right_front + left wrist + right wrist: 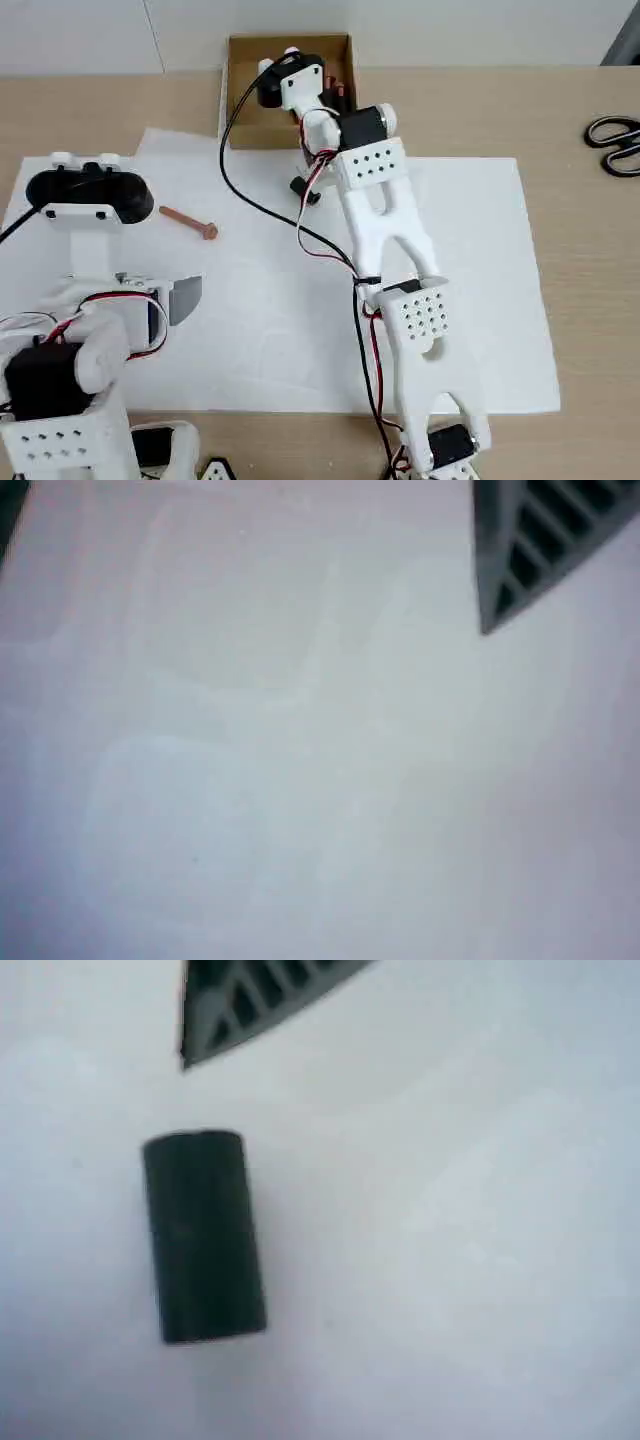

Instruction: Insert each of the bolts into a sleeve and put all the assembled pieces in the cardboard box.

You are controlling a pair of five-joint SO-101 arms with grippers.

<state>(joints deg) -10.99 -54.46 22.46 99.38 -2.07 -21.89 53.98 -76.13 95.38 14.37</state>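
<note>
Bolt (190, 222) and sleeve (203, 1238) loose on the paper (250, 330).
I read the bolt at 9 o'clock on the paper, the sleeve lying on its side, and the cardboard box (255, 42) at 12 o'clock on the tabletop (560, 100). Jaws, either arm: I cannot tell.

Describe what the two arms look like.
Both the left arm and right arm have white plastic shells with grids of small round holes, black motors at the joints, and thin red and black wires. A thicker black cable runs out from the right arm.
</note>
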